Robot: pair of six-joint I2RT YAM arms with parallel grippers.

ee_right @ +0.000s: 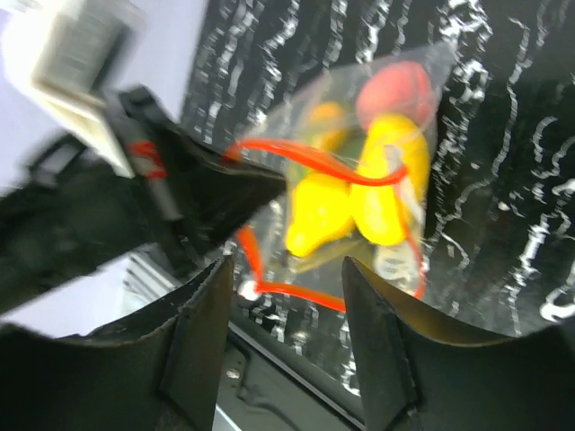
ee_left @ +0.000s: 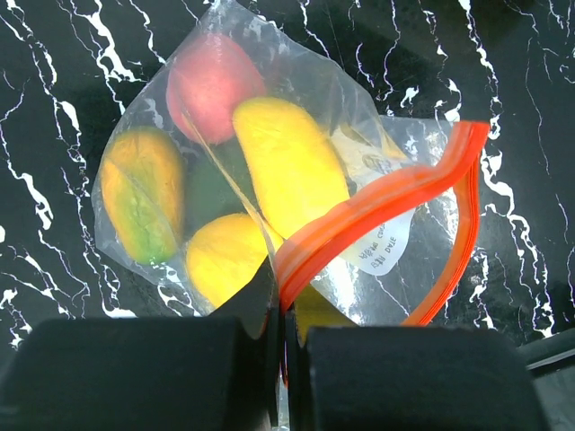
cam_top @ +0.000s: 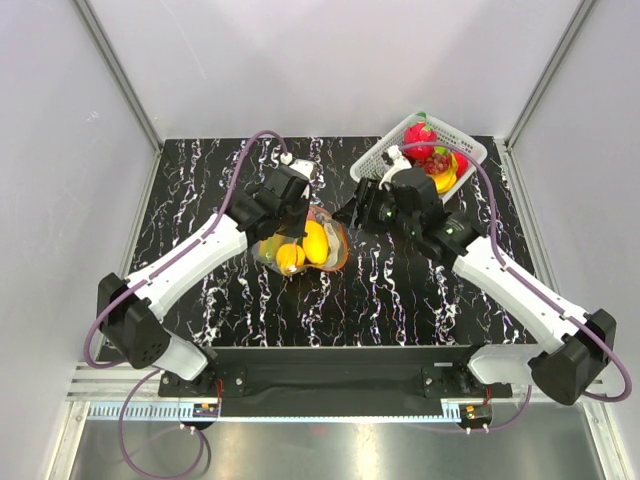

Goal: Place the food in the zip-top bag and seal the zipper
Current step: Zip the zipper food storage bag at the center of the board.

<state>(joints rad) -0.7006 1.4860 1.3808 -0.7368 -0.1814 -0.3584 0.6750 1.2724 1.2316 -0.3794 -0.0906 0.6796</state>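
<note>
My left gripper (ee_left: 280, 312) pinches the zipper (ee_left: 377, 208) of the loaded zip-top bag (ee_left: 429, 148); sealing's next, so my open, empty right gripper (ee_right: 287, 274) should press it shut.

The table (cam_top: 200, 190) was a black slab veined with white streaks like marble, filling the middle of the top view between pale walls. A small clear crinkly plastic pouch (cam_top: 320, 248) with a red-orange strip (ee_left: 377, 202) along its mouth edge lay just left of the frame's centre, resting on the dark surface. A white slotted plastic basket (cam_top: 372, 165) stood at the upper right of the frame, by the table's far edge, apart from the pouch
</note>
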